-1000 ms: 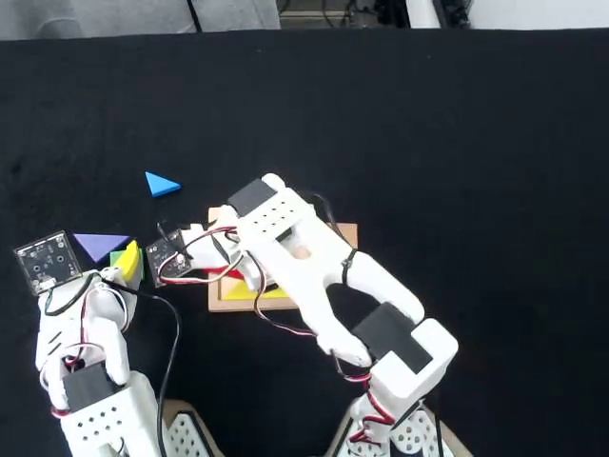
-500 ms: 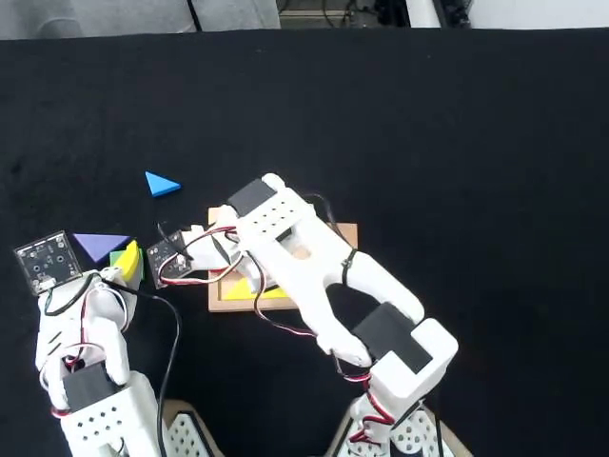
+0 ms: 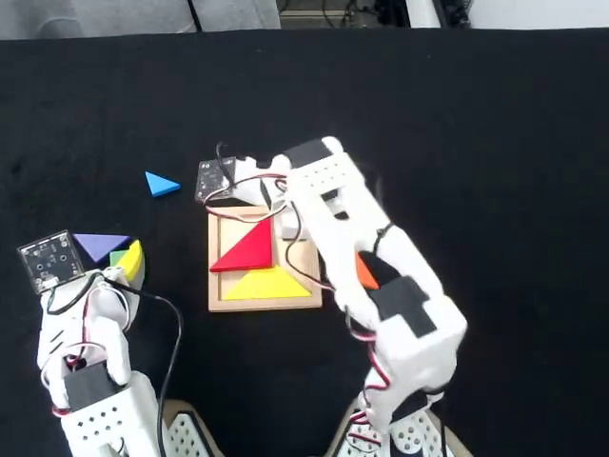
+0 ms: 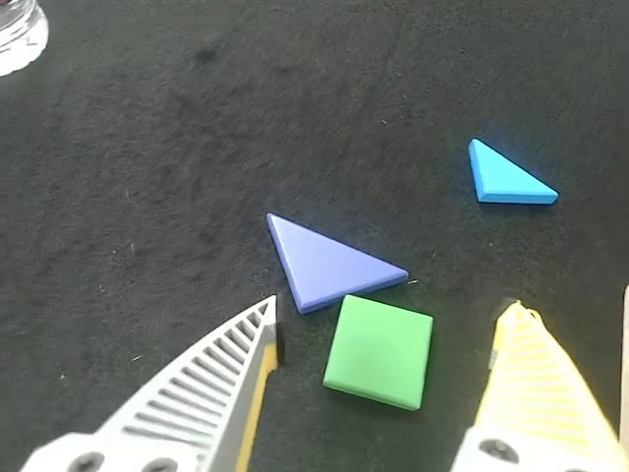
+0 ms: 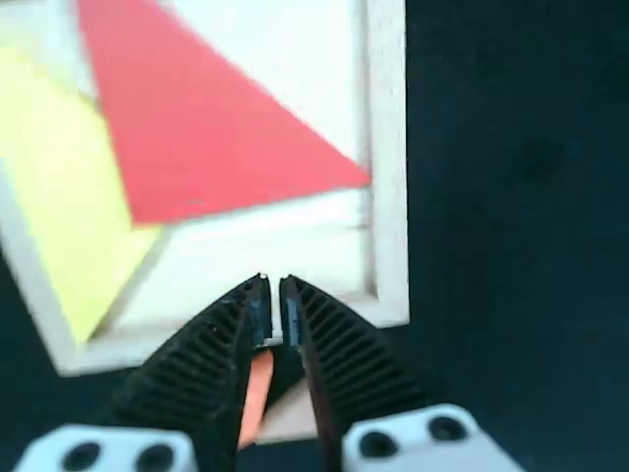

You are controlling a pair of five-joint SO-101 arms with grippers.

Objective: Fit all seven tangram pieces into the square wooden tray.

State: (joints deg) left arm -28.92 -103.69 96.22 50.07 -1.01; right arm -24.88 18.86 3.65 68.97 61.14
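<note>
The square wooden tray (image 3: 312, 286) (image 5: 388, 147) holds a red triangle (image 3: 249, 249) (image 5: 206, 138) and a yellow triangle (image 3: 266, 284) (image 5: 59, 197). My right gripper (image 3: 236, 205) (image 5: 272, 285) is shut and hovers over the tray's right wall near its back right corner. A thin orange sliver (image 5: 257, 385) shows between its jaws; I cannot tell what it is. To the tray's left my left gripper (image 3: 124, 262) (image 4: 391, 310) hangs open over a green square (image 4: 378, 352) (image 3: 116, 255). A purple triangle (image 4: 329, 264) (image 3: 98, 245) touches the square. A blue triangle (image 4: 506, 177) (image 3: 162, 184) lies farther back.
An orange patch (image 3: 364, 271) shows beside the right arm's forearm, right of the tray. The table is covered in black cloth (image 3: 476, 143), with wide bare room at the right and back. A clear glass object (image 4: 12, 29) sits at the edge of the left wrist view.
My right arm has swung from low over the tray's front left to its right edge, uncovering the red and yellow triangles. The left arm has not moved.
</note>
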